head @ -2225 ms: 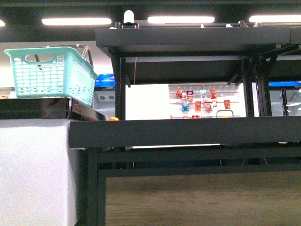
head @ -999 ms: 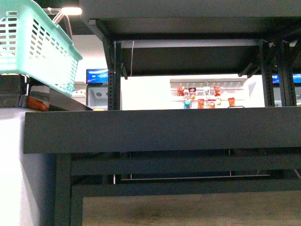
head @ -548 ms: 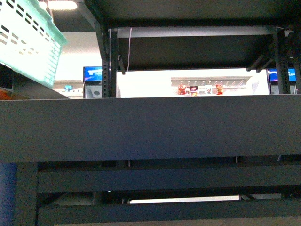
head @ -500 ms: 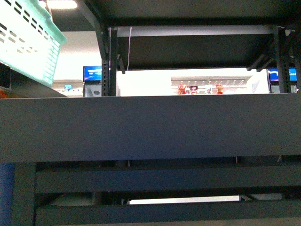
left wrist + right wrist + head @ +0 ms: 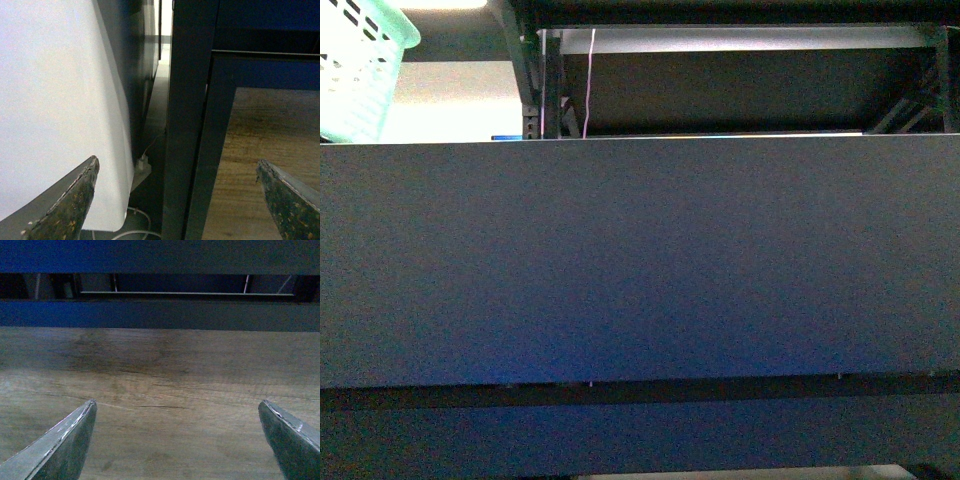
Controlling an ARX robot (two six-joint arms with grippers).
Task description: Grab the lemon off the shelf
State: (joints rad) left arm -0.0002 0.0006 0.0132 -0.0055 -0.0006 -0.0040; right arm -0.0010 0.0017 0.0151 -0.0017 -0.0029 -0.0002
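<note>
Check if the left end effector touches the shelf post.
Apart. Left wrist view: the shelf post sits between the left end effector's open fingers, background showing on both sides.

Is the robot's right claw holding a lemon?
No, the right gripper is wide open, and only the wooden panel shows in the gap.

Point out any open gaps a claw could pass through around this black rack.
Open: the thin slot between the front lip of the black metal shelf and its dark upper tier; also the bright gap between the mint plastic basket and the perforated upright. Crowded: white cloth and black rack leg pinch a cabled gap.
</note>
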